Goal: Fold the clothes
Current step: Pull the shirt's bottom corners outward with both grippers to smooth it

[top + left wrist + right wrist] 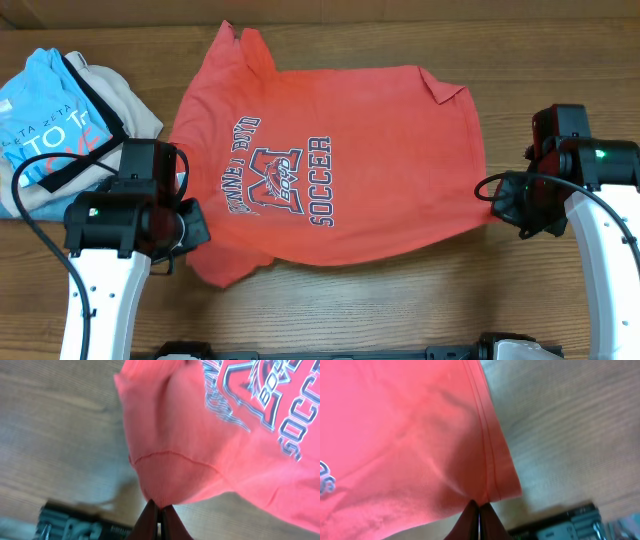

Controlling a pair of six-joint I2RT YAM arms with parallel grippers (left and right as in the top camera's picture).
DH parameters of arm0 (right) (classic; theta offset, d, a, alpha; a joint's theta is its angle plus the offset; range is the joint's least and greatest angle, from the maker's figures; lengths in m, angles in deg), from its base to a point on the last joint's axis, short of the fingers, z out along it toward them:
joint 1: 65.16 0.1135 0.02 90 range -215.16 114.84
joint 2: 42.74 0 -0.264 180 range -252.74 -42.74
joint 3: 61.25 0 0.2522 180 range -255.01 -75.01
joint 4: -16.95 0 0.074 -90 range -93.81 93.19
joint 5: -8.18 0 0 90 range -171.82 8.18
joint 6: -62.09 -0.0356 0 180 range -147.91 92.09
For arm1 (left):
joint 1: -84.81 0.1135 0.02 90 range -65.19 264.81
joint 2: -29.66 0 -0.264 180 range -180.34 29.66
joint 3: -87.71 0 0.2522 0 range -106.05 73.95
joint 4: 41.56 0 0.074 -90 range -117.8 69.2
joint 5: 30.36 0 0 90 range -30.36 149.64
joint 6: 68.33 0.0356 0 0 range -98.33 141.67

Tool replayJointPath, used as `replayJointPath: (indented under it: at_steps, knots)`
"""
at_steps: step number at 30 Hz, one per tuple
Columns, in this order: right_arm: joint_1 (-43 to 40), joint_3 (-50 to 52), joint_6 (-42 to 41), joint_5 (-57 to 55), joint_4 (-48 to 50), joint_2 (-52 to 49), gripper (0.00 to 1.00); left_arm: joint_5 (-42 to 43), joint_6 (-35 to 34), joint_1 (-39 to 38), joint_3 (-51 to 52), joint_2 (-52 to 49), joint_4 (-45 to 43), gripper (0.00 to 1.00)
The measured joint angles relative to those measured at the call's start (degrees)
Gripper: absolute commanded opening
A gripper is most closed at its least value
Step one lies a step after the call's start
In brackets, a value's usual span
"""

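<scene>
Left tool (159,510) grips a sleeve (172,477) of the coral-red T-shirt (350,130), right tool (479,506) its hem (492,467).

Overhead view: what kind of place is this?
Likely a robot lab bench, not a home: a left arm and right arm at a wooden table, one coral T-shirt spread out, other garments heaped aside.
</scene>
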Motion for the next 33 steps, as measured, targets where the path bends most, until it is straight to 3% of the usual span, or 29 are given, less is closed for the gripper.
replayJointPath:
  at_steps: [17, 33]
  knots:
    - [-0.02, 0.0, 1.73, -0.02, 16.04, -12.41, 0.04, -8.9, -1.4, 0.33, 2.25, -13.2, -18.93, 0.04]
    - [0.0, 0.02, 1.88, -0.04, 27.15, -13.75, 0.04, -10.03, -2.29, 0.66, 2.29, -18.05, -31.23, 0.04]
